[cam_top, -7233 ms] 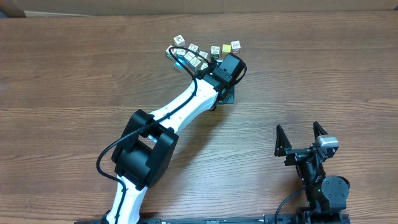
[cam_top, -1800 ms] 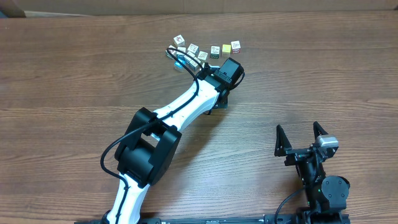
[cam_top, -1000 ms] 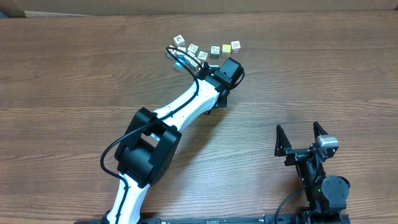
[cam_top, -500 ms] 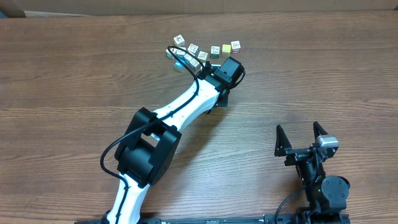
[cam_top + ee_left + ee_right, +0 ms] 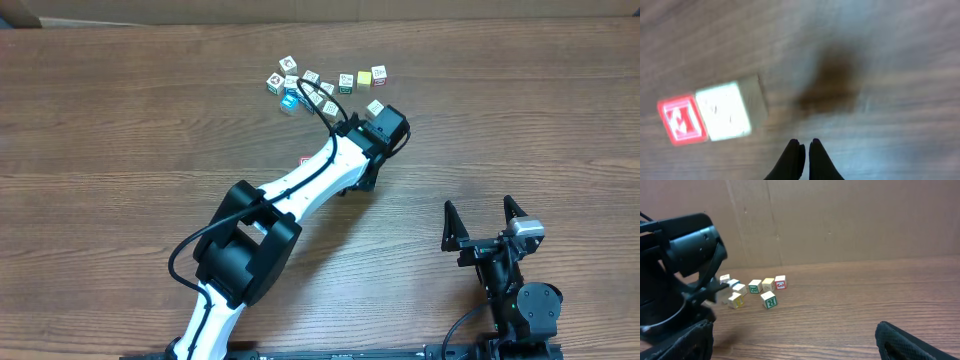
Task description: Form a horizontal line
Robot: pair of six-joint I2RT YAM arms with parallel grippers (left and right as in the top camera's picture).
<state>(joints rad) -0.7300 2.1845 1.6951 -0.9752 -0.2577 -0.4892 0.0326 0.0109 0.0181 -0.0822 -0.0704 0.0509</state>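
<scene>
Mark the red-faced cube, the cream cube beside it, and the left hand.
red-faced cube (image 5: 682,120), left wrist view, middle of its red face.
cream cube (image 5: 724,111), left wrist view, its pale top face.
left hand (image 5: 806,146), left wrist view, between its shut fingertips.

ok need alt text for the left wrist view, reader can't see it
A red-and-white cube sits against a pale cream cube at the frame's left on the wooden table, all blurred. The left gripper, shut and empty, pokes in at the bottom edge, with a dark shadow on the wood above it.
</scene>
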